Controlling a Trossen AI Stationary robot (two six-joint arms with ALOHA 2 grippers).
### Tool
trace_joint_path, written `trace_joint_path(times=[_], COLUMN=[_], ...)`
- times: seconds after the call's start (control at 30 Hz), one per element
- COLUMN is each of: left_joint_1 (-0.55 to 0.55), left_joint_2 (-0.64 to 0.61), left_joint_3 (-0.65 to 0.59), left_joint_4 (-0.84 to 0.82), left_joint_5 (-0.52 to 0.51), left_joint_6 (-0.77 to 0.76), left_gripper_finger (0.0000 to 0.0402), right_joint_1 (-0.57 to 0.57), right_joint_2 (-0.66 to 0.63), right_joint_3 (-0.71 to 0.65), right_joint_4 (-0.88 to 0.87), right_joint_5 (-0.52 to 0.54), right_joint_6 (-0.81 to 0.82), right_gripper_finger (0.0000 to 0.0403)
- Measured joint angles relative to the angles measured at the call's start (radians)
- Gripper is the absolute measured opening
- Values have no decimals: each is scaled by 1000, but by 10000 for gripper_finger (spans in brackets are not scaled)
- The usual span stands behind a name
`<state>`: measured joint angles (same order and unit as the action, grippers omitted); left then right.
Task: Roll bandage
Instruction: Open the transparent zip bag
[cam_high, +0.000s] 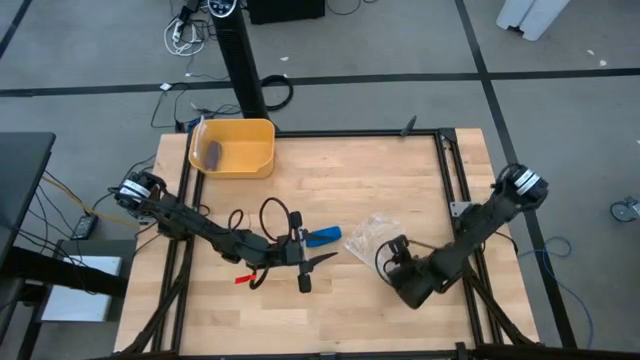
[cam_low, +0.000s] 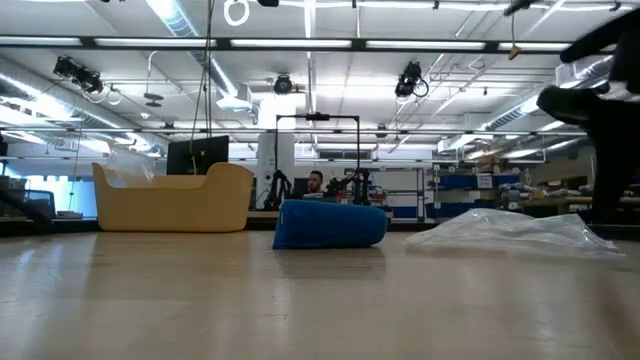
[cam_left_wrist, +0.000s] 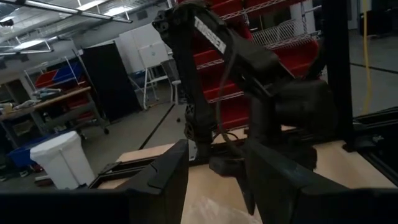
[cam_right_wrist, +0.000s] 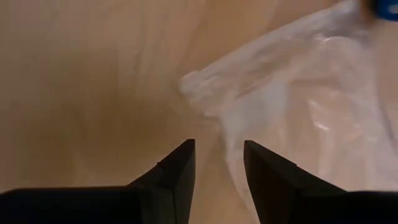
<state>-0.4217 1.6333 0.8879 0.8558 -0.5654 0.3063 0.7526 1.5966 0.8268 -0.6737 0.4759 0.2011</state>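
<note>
Bandage (cam_high: 324, 237): a bright blue rolled cylinder lying on its side on the wooden bench (cam_high: 400, 180), near the middle, touching nothing that grips it. The high view places it just beside the left hand (cam_high: 318, 261) and close to a clear plastic packet (cam_high: 371, 233) on its other side; the low view shows the same roll (cam_low: 330, 224) side-on, resting flat on the bench with the packet (cam_low: 515, 231) spread beside it, a detail of contact the overhead picture cannot give. The left hand is released, its fingers (cam_left_wrist: 166, 177) parted over the bench with nothing between them; its wrist view looks past them to the right arm (cam_left_wrist: 249, 68). The right hand (cam_high: 400, 250) sits low near the packet, also released: the right wrist view shows its fingers (cam_right_wrist: 174, 171) spread with bare wood between and the packet (cam_right_wrist: 298, 106) just ahead. Only the high view shows the yellow bin (cam_high: 234, 148) from above, with a small dull cylinder (cam_high: 214, 153) inside; the low view shows only the bin's wall (cam_low: 172, 198) and some clear plastic sticking up above its rim.
</note>
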Motion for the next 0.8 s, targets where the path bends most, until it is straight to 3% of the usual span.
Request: trace_joint_path(times=[0.4,0.57,0.7,0.8], left_joint_1=[0,0,0,-4], left_joint_2=[0,0,0,0], left_joint_3=[0,0,0,0], left_joint_4=[-18,-18,-18,-3], left_joint_5=[-7,-8,-8,-28], left_joint_6=[-1,-1,-5,-5], left_gripper_finger=[163,163,163,163], right_joint_1=[0,-34,-48,-44], right_joint_2=[85,88,86,65], right_joint_3=[1,1,3,43], right_joint_4=[83,131,168,143], right_joint_5=[65,86,91,110], right_joint_6=[-71,-91,-120,-105], right_gripper_finger=[110,73,15,8])
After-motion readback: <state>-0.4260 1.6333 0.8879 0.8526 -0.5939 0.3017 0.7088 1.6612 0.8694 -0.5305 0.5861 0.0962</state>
